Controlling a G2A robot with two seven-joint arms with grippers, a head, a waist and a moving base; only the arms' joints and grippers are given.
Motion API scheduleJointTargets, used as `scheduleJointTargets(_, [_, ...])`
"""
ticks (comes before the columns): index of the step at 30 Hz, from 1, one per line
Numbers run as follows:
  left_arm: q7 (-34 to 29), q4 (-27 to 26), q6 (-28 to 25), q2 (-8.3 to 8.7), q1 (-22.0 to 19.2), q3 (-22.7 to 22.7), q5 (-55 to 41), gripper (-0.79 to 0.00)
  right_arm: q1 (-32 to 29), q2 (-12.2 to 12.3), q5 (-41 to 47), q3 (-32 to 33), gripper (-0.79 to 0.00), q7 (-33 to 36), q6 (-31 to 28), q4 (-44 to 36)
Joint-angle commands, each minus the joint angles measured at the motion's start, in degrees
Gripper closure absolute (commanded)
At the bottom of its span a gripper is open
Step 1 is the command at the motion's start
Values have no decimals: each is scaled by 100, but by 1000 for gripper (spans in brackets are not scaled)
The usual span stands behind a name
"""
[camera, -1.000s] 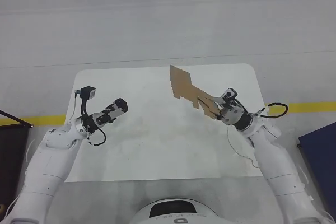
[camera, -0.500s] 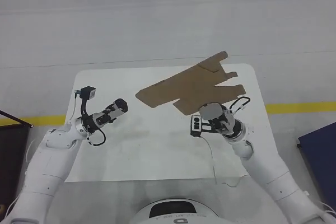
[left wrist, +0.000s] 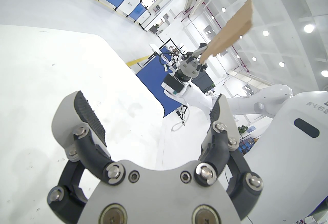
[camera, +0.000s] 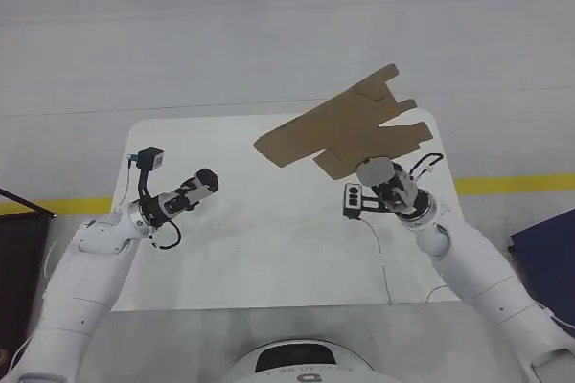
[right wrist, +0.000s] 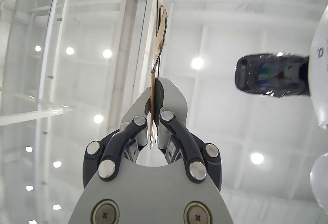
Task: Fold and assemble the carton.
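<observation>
- The carton [camera: 340,134], a flat, unfolded brown cardboard blank, is raised in the air over the far right of the white table [camera: 268,268].
- The right gripper [right wrist: 153,86] pinches one thin edge of it, jaws clamped on the board.
- Likely risk: with only this small edge hold, the long sheet could swing, slip or tear.
- The left gripper [left wrist: 151,107] is spread wide and empty, well apart, so it gives no support.

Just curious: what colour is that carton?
The carton is plain brown; top view shows it best.
</observation>
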Motion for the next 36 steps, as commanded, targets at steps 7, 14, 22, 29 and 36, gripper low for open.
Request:
scheduleJointTargets(7, [0, 0, 0, 0, 0, 0, 0, -785, -490, -39, -4071, 486, 0, 1126, -4976, -471])
scheduleJointTargets(14, [0, 0, 0, 0, 0, 0, 0, -785, -840, -83, -6174, 856, 0, 349, -7737, -860])
scheduleJointTargets(22, [0, 0, 0, 0, 0, 0, 0, -785, -1028, -206, -9651, 1218, 0, -1161, -10516, -1027])
scheduleJointTargets(29, [0, 0, 0, 0, 0, 0, 0, -785, -1082, -301, -10710, 1281, 0, -1727, -10967, -1017])
scheduleJointTargets(36, [0, 0, 0, 0, 0, 0, 0, -785, -1131, -333, -10141, 1095, 0, -1858, -10775, -1035])
